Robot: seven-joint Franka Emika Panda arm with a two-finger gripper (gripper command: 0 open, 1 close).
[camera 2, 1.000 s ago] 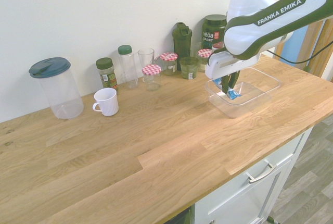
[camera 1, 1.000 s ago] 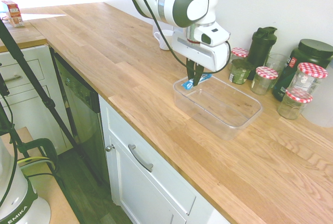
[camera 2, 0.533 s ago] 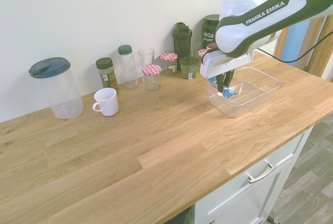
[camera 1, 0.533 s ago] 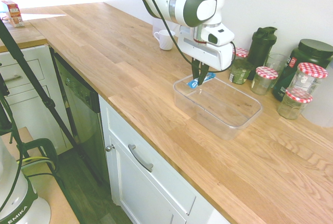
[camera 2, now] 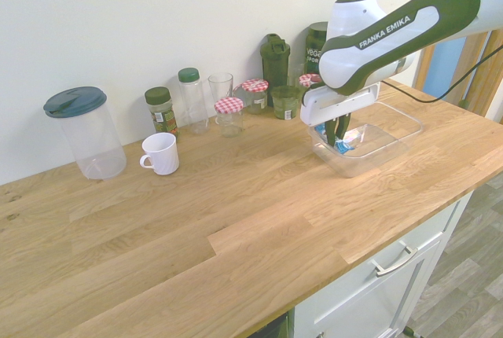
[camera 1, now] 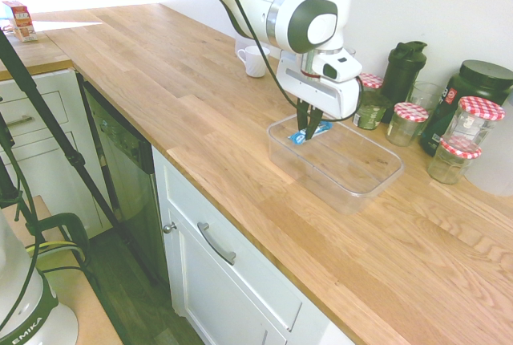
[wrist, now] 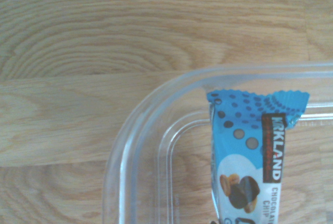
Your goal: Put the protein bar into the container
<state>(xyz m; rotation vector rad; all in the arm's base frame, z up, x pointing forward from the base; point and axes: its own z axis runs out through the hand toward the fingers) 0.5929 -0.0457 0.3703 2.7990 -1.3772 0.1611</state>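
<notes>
1 pincer grips the protein bar.

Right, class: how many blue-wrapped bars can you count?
1: the blue-wrapped bar is gripped by the gripper, at one end of the clear tub. Others could be hidden behind the arm.

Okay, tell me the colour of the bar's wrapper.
The protein bar is mostly bright blue, clearest in the wrist view.

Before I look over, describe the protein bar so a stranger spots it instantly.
On the wooden counter sits a clear, lidless tub. At one end, the gripper holds a slim bar, the only bright blue wrapper there.
</notes>
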